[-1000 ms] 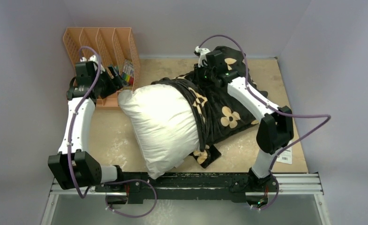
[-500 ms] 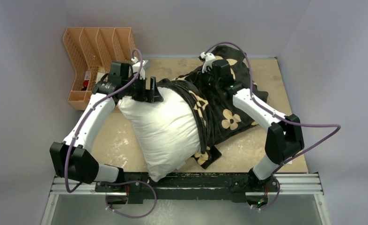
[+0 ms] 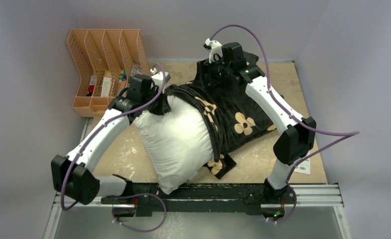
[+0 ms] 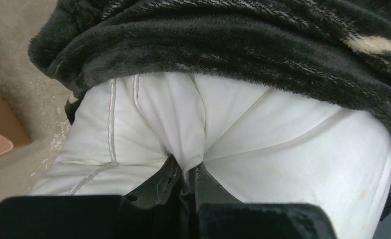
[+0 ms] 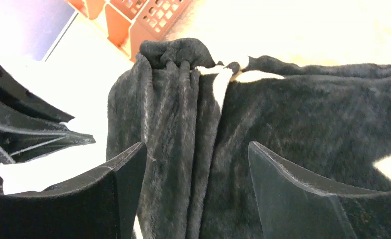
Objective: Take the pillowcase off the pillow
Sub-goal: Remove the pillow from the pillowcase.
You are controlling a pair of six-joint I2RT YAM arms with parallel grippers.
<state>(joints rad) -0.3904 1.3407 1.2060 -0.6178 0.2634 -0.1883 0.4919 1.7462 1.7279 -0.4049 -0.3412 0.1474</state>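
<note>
Left gripper (image 4: 186, 174): fingers pressed together, pinching a raised fold of the plain white puffy pillow (image 4: 263, 149) just below the cover's rolled hem.
Left gripper, change: a second ago it hangs beside the orange mesh file organiser (image 3: 104, 50); half a second ago it sits spread at the pillow's far left corner; now it is clamped there (image 3: 158, 103).
Right gripper (image 5: 197, 149): fingers spread wide, one on each side of a bunched ridge of the black plush pillowcase with tan flower motifs (image 5: 293, 124); they are not squeezing it.
Right gripper, change: it stands farther back toward the wall than half a second ago, over the cover's far end (image 3: 214, 69).
Pillow (image 3: 176, 142): lies slantwise on the tan wooden table (image 3: 119, 147), near corner by the arm bases, its left and near part bare, its far right part inside the cover.
Pillow, change: the far left corner is now puckered under the left gripper; the bare share looks about the same.
Pillowcase (image 3: 236, 112): drapes over the pillow's right side, its hem in dark folds across the white.
Pillowcase, change: its far end is gathered up under the right gripper and lies less spread toward the back right corner.
Organiser: stands at the table's far left, apart from both arms.
</note>
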